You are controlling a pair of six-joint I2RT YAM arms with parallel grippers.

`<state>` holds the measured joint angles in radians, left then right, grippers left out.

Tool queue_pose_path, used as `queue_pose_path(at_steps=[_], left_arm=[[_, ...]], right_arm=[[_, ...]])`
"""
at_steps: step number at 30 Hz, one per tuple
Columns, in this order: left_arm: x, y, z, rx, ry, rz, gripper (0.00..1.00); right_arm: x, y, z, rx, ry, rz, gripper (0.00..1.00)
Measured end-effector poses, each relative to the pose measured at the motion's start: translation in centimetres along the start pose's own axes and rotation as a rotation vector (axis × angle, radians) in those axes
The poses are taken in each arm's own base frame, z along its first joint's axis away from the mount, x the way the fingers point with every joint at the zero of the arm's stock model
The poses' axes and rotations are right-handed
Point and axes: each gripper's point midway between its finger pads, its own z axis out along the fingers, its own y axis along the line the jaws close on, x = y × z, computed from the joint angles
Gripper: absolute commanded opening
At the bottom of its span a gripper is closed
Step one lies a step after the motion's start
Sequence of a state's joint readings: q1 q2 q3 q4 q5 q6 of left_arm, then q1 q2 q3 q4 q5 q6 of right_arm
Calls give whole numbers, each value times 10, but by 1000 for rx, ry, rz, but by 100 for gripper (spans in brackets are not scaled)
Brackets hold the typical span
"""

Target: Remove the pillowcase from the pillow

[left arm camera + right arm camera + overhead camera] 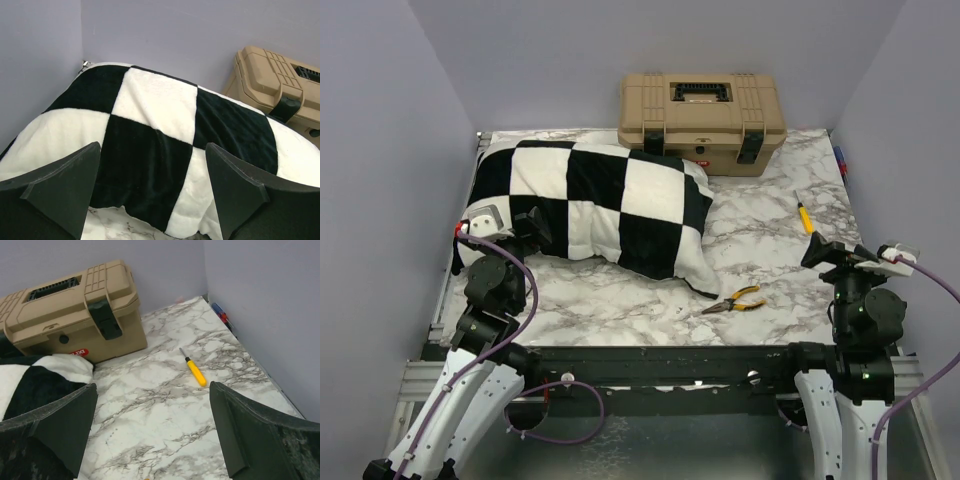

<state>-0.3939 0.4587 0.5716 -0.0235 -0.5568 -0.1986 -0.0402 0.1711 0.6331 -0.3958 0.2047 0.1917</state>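
Observation:
The black and white checkered pillowcase (595,205) lies plump on the left back part of the marble table, and the pillow inside it is hidden. My left gripper (533,226) is open at the pillowcase's near left edge. In the left wrist view the left gripper (152,165) frames a black and a white square of the pillowcase (160,110), with nothing between its fingers. My right gripper (826,250) hovers open over the table's right side, far from the pillowcase. The right wrist view shows the right gripper (153,400) above bare marble, with a corner of the pillowcase (45,377) at the left.
A tan toolbox (701,120) stands at the back, touching the pillowcase's far right corner. A yellow screwdriver (805,217) lies ahead of the right gripper, and yellow-handled pliers (735,301) lie near the front middle. Grey walls close in the table on three sides.

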Motion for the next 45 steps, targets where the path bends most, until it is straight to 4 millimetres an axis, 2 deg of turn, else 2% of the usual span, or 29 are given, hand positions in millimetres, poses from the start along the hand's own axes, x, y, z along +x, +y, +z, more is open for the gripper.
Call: queue_pose_path(at_steps=[8, 14, 18, 22, 26, 31, 39, 45], left_arm=[[0, 0, 0, 0, 0, 0, 87], [-5, 1, -3, 3, -16, -10, 87], [-9, 1, -5, 6, -30, -20, 87], [-14, 2, -8, 11, -47, -31, 87], [-17, 2, -11, 20, -59, -40, 87], [-20, 0, -15, 33, -70, -51, 87], [-23, -3, -18, 50, -78, -61, 87], [-27, -3, -21, 61, -92, -71, 87]], right_arm=[[3, 0, 1, 1, 18, -1, 100], [8, 8, 11, -13, 103, 11, 100], [11, 20, 27, -20, 221, 39, 100], [19, 34, 57, 5, 379, 113, 100], [53, 54, 73, -33, 545, 199, 100], [104, 80, 68, -149, 733, 301, 100], [149, 132, 85, -324, 904, 423, 100], [177, 200, 88, -478, 1022, 407, 100]])
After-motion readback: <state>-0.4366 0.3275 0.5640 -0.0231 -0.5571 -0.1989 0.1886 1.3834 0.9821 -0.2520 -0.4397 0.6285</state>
